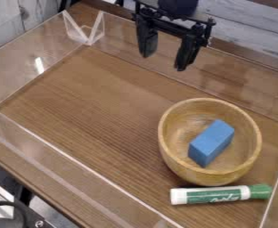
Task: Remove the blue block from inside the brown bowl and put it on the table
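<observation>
- The small bright-blue rectangular block (210,143) lies inside the round light-brown wooden bowl (167,134), resting at a slant and surrounded by the thick rim.
- The bowl sits on the brown wood-grain tabletop (100,111), toward the right side of the view and near the low clear plastic wall on that side.
- Just below the bowl in the view lies a green-and-white cylindrical marker (213,195), on its side, its green cap pointing right.
- The surface shows darker streaks in its grain, with a wide bare stretch left of the bowl.
- Low clear plastic walls (82,188) border the tabletop; a bright spot of light shows at the upper left.
- The black robot gripper (167,52) hangs at the top of the view, well apart from the bowl, its two fingers spread wide with nothing between them.
- Beyond the lower-left edge are a black cable (13,206) and pale objects too cropped to identify.
</observation>
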`<move>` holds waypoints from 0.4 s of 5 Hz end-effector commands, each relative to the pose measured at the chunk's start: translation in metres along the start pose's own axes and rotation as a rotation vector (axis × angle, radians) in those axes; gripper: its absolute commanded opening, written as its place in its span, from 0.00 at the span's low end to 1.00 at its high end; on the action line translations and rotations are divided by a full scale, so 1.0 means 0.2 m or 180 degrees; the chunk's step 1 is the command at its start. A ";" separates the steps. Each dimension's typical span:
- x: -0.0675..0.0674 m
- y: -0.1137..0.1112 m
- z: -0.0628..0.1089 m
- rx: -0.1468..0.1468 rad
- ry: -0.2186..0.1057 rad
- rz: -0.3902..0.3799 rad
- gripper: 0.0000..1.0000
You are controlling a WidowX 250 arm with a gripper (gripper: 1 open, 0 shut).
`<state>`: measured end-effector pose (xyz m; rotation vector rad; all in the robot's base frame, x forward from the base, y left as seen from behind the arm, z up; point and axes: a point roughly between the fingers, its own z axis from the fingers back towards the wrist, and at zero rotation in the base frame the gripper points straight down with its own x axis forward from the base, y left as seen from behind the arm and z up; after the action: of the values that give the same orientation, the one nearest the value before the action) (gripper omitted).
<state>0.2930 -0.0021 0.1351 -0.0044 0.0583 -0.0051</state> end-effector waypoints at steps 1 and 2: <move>-0.02 -0.05 -0.03 -0.0013 0.0021 -0.0024 1.00; -0.07 -0.16 -0.05 -0.0033 -0.0031 -0.0123 1.00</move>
<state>0.2760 -0.0341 0.1091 -0.0092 0.1117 -0.0413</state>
